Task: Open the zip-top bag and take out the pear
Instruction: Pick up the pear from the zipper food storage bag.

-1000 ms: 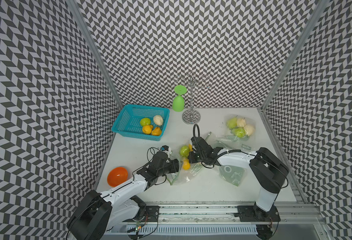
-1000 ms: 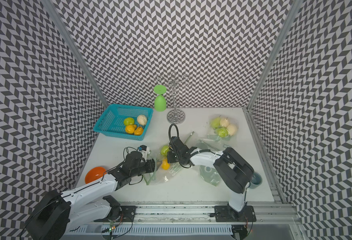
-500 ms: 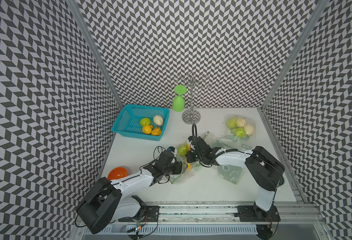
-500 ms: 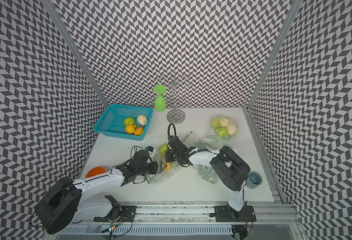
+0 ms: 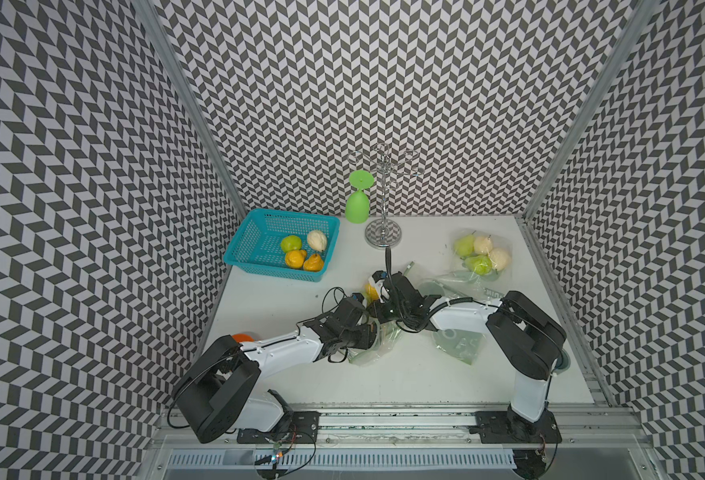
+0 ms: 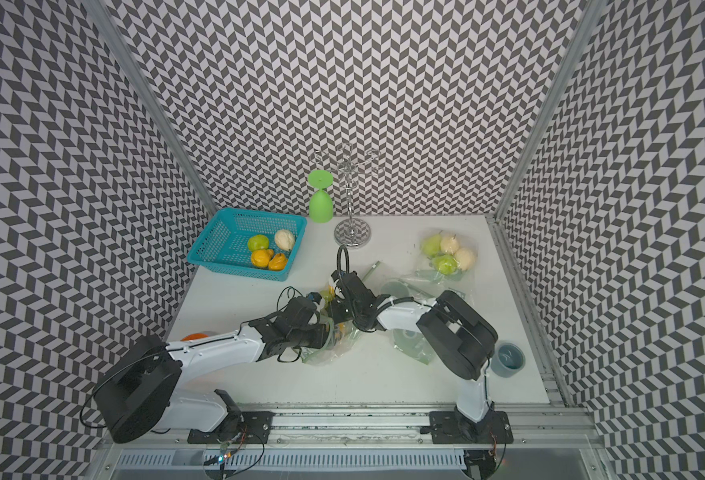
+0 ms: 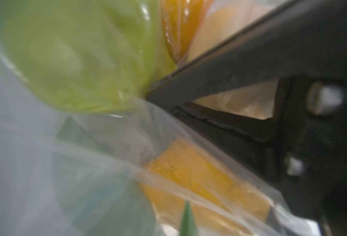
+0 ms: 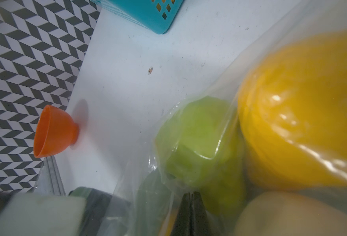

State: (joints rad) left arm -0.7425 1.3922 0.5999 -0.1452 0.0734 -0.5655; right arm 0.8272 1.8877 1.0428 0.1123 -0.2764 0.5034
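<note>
A white table (image 5: 405, 382), walled on three sides by chevron-patterned panels (image 5: 384, 83), carries two robot arms that meet at its centre. The left arm (image 5: 276, 353) reaches in from the near left and the right arm (image 5: 459, 318) from the near right. A teal basket (image 5: 259, 241) at the far left holds loose pears (image 5: 294, 258).

Between the arms lies the crumpled zip-top bag (image 6: 334, 347) with its fruit inside. In the right wrist view a yellow pear (image 8: 303, 114), a green pear (image 8: 197, 147) and a pale pear (image 8: 291, 216) press against the clear film.

A second bag of pears (image 5: 484, 253) sits at the far right, and a flat printed bag (image 5: 457, 345) lies just beside the right arm on its near side. A chrome glass rack (image 5: 383, 236) stands at the far edge, with a green goblet (image 5: 357, 208) hanging upside down from it. An orange bowl (image 8: 54, 132) rests at the near left and a grey cup (image 6: 507, 358) at the near right.

The right gripper (image 8: 191, 196) is pinched closed on the bag's film. The left gripper (image 5: 369, 332) is pushed against the bag; whether its jaws stand apart cannot be told.
</note>
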